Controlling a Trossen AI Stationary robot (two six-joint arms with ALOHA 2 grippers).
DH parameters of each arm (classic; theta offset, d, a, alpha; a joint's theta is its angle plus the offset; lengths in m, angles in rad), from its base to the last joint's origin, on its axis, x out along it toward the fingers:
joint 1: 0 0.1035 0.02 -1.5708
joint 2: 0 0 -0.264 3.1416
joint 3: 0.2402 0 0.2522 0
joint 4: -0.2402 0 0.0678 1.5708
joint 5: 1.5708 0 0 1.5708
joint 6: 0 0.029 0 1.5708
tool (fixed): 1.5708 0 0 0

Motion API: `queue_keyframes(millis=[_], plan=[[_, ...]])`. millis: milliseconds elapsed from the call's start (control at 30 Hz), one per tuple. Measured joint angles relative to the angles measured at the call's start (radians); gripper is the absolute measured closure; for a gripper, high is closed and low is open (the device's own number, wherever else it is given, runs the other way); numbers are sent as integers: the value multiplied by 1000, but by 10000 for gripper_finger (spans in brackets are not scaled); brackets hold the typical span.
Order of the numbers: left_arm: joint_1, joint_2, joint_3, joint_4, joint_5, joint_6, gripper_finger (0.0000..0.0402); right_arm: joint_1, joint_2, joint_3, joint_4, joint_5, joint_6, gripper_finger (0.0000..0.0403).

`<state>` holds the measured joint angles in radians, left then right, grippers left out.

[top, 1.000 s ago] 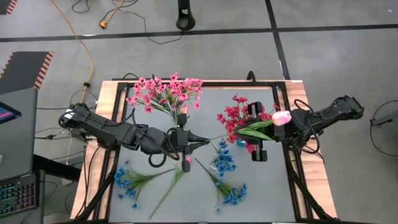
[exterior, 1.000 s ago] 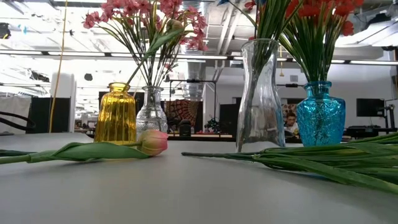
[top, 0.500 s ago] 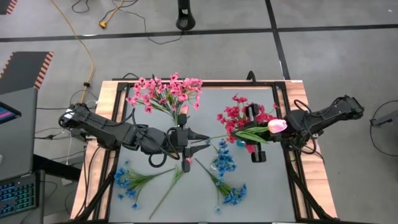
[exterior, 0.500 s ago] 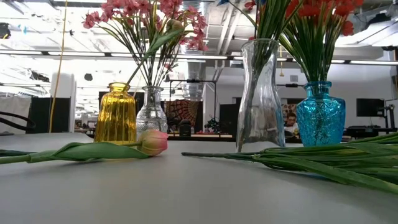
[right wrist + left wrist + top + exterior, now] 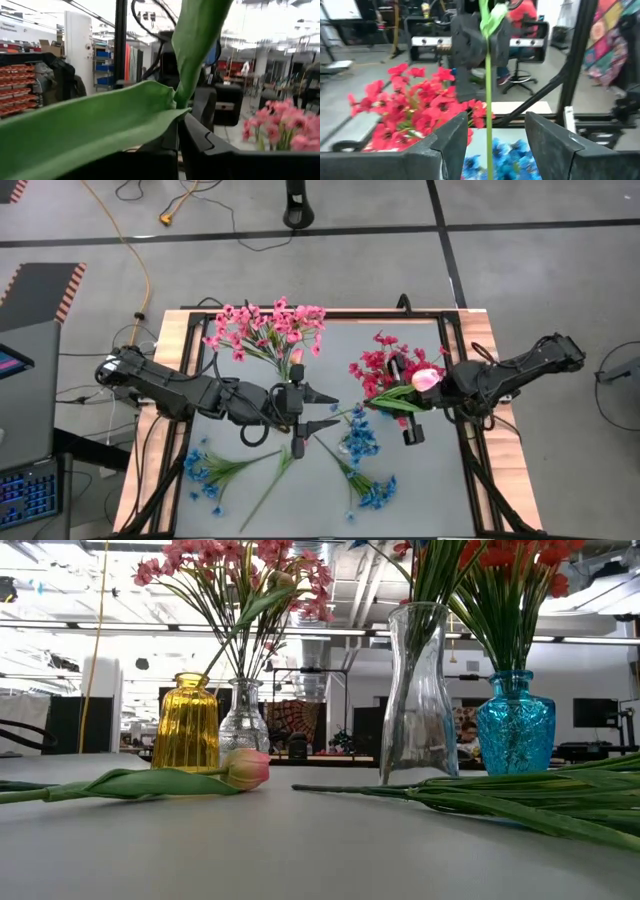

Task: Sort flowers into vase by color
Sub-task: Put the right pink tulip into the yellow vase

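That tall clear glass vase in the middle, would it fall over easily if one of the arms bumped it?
Probably fairly easily. The tall clear vase is narrow and high, with blue flowers spreading out above its rim, so it looks top-heavy. It seems to hold no water, so it is likely light. Being glass on a smooth table, it might slide a little before tipping.

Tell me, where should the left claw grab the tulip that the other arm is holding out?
On the bare stem, short of the leaf, closing from both sides. The right claw holds the tulip where its leaves start, so the thin straight stem runs between the fingers of the open left claw.
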<state>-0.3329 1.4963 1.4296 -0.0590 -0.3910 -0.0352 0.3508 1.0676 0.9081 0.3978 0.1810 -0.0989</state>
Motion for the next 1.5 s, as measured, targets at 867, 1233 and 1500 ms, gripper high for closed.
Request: queue_keyframes(millis=[867,1233,1500], plan=[[96,60,-1,-4,253,-150,223,0,99,2,-13,-26,58,373],[98,60,-1,-5,273,-154,257,0,99,2,-16,-27,57,371],[114,60,-1,-5,276,-153,327,0,99,2,-16,-26,54,371]])
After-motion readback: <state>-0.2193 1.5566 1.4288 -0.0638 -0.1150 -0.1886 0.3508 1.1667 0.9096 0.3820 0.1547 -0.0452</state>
